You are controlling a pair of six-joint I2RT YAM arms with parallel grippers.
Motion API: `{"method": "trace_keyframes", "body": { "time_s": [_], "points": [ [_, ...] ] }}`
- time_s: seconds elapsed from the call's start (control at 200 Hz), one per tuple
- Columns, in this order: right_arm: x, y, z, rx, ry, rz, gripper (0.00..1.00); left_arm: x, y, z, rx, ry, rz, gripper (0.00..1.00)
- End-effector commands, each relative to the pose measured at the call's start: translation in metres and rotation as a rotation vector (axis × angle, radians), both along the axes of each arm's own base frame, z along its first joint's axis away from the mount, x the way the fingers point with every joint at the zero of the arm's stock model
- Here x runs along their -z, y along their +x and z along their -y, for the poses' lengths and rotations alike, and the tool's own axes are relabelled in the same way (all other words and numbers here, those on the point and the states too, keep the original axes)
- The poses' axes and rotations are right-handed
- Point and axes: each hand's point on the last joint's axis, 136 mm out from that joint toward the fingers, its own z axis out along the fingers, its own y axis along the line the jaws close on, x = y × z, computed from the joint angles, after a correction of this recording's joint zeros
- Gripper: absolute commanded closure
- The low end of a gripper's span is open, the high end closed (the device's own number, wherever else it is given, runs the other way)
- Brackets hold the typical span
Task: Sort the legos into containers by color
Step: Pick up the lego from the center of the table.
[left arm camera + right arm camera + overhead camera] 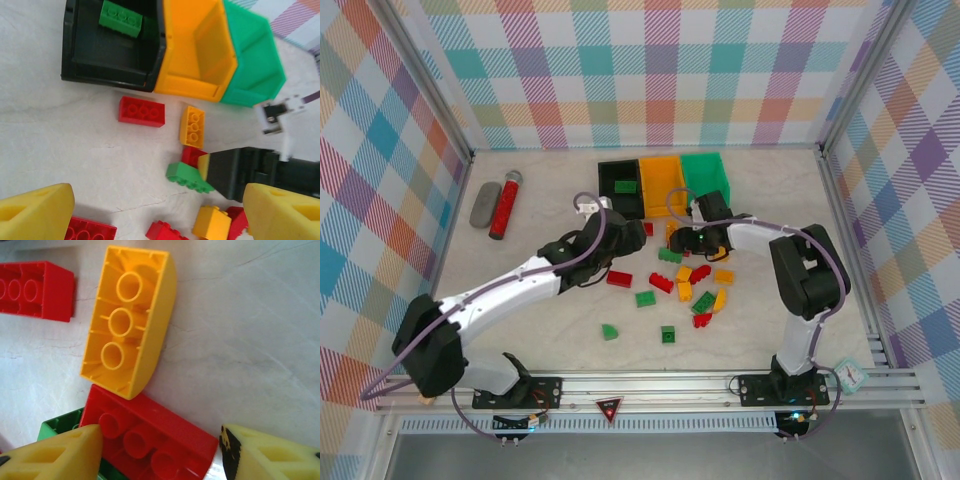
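Brackets a red brick, just beside a yellow brick on the surface, with the right hand, firm grip or not impossible to tell, likely for binning, and hangs the left hand open, empty, near the far black bin.

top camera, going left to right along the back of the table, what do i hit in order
grey oval object → red cylinder → black bin → orange bin → green bin
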Motion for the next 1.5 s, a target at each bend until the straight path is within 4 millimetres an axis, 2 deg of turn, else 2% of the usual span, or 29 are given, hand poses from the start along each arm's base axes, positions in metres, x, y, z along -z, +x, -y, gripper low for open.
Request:
{"method": "trace_keyframes", "body": {
  "time_s": [0.0,0.23,0.4,0.505,0.67,0.74,0.81,1.05,1.15,1.285,1.495],
  "points": [
    [0.007,-0.016,-0.016,-0.068,-0.001,-0.047,0.34,-0.012,-0.016,-0.019,-0.041,0.009,0.027,0.12],
    [0.014,-0.019,-0.022,-0.105,-0.063,-0.054,0.32,-0.038,-0.032,-0.037,-0.067,-0.051,0.079,0.12],
    [0.019,-0.017,-0.020,-0.104,-0.099,-0.061,0.28,-0.033,-0.038,-0.042,-0.072,-0.049,0.062,0.12],
    [0.022,-0.022,-0.028,-0.127,-0.089,-0.083,0.23,-0.030,-0.039,-0.039,-0.066,-0.051,0.053,0.12],
    [0.025,-0.024,-0.038,-0.166,-0.149,-0.064,0.23,-0.026,-0.035,-0.031,-0.059,-0.044,0.046,0.12],
    [0.027,-0.026,-0.040,-0.176,-0.169,-0.062,0.27,-0.022,-0.032,-0.027,-0.054,-0.037,0.037,0.12],
    [0.026,-0.026,-0.041,-0.181,-0.167,-0.063,0.37,-0.017,-0.030,-0.022,-0.046,-0.031,0.029,0.12],
    [0.020,-0.027,-0.041,-0.175,-0.167,-0.042,0.46,-0.005,-0.018,-0.015,-0.042,0.054,0.014,0.12],
    [0.016,-0.027,-0.041,-0.173,-0.153,-0.030,0.57,-0.002,-0.014,-0.020,-0.080,0.058,0.039,0.12],
    [0.010,-0.028,-0.042,-0.167,-0.136,-0.009,0.62,-0.002,-0.012,-0.027,-0.125,0.008,0.097,0.11],
    [0.002,-0.031,-0.042,-0.158,-0.107,0.021,0.71,0.006,-0.009,-0.031,-0.143,0.081,0.078,0.11]
  ]
}}
